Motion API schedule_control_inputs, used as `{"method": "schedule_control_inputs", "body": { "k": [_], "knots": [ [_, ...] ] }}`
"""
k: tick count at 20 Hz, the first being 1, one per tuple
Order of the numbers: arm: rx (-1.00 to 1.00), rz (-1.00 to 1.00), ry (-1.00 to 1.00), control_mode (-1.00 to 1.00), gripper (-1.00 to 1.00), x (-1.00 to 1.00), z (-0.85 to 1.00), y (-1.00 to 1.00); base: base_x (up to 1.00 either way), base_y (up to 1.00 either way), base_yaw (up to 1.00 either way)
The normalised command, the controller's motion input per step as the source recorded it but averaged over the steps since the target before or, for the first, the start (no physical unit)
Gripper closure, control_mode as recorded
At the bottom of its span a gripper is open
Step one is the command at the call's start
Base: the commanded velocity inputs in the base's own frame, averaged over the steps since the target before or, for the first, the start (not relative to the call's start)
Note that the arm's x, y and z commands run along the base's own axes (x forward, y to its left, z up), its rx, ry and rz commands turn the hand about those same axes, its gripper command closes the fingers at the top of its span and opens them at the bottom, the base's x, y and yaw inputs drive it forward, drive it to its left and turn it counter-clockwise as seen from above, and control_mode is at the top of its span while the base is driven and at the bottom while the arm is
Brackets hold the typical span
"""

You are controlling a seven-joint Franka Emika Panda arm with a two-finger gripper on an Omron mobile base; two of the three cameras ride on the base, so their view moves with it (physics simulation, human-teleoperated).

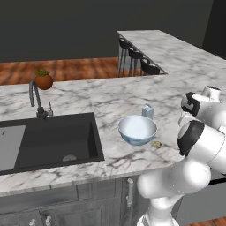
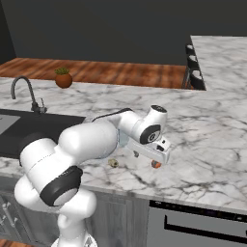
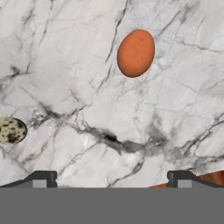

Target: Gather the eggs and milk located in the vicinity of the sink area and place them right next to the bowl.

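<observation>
The pale blue bowl [image 1: 137, 129] stands on the marble counter to the right of the black sink [image 1: 48, 141]. The small milk [image 1: 148, 111] carton stands upright just behind the bowl. A speckled tan egg [image 1: 155, 144] [image 2: 113, 163] [image 3: 12, 130] lies beside the bowl's front right. An orange-brown egg [image 2: 156, 164] [image 3: 135, 53] lies on the counter further right. My gripper [image 2: 146, 159] [image 3: 111, 179] hovers low over the counter beside the orange egg, open, with nothing between its fingers. In the right base view my arm hides the bowl and the carton.
A dark curved faucet [image 1: 35, 99] rises behind the sink, and a terracotta plant pot [image 1: 43, 80] sits beyond it. Black bar stools [image 1: 137, 55] line the far counter wing. The counter's front edge [image 2: 159, 193] runs just below the eggs.
</observation>
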Motion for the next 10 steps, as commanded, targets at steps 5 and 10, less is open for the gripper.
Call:
{"method": "schedule_control_inputs", "body": {
  "k": [5,10],
  "knots": [
    [-0.02,0.00,0.00,-1.00,-1.00,0.13,-0.15,-0.08,0.00,0.00,0.00],
    [-0.02,0.00,0.01,-1.00,-1.00,0.11,-0.21,-0.12,0.00,0.00,0.00]
  ]
}}
